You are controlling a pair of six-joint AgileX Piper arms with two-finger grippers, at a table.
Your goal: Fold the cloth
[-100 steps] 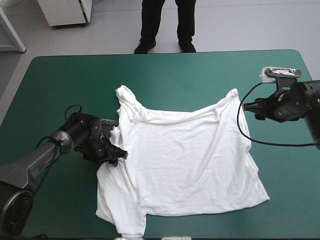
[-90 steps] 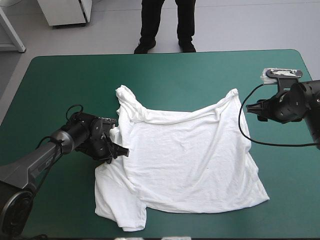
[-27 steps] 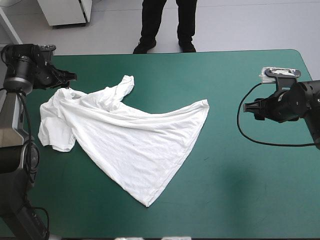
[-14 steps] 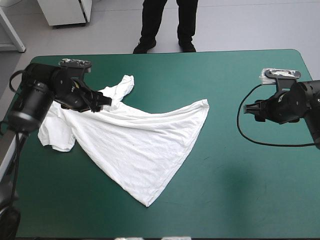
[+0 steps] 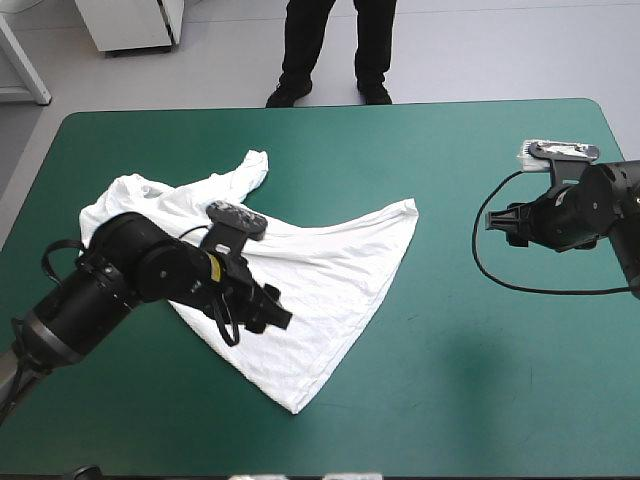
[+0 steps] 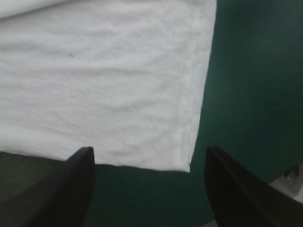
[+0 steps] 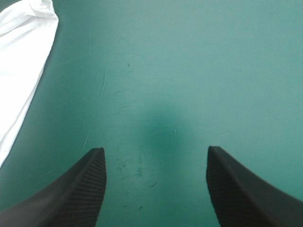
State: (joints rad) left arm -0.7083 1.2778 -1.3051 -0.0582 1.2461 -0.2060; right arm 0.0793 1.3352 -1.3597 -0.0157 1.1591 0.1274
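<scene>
The white T-shirt (image 5: 335, 262) lies flat but skewed on the left half of the teal-green cover (image 5: 460, 380), tapering to a point near the front edge. My left gripper (image 5: 277, 318) hovers over its middle, open and holding nothing. In the left wrist view the left gripper (image 6: 149, 151) has its fingers wide apart, with the T-shirt (image 6: 104, 80) just ahead and a hemmed corner between them. My right gripper (image 5: 493, 222) stays open at the table's right, well off the shirt. The right gripper (image 7: 155, 150) faces bare cover, with an edge of the T-shirt (image 7: 19, 61) off to one side.
A sleeve (image 5: 252, 166) of the shirt points toward the far edge. The shirt's right corner (image 5: 408, 207) reaches about mid-table. Bare cover runs between that corner and my right gripper, and along the front edge.
The shirt, earlier spread mid-table, now lies dragged to the left and skewed. My left arm has since swung from the far left corner to over the shirt's middle. The right arm has stayed put.
</scene>
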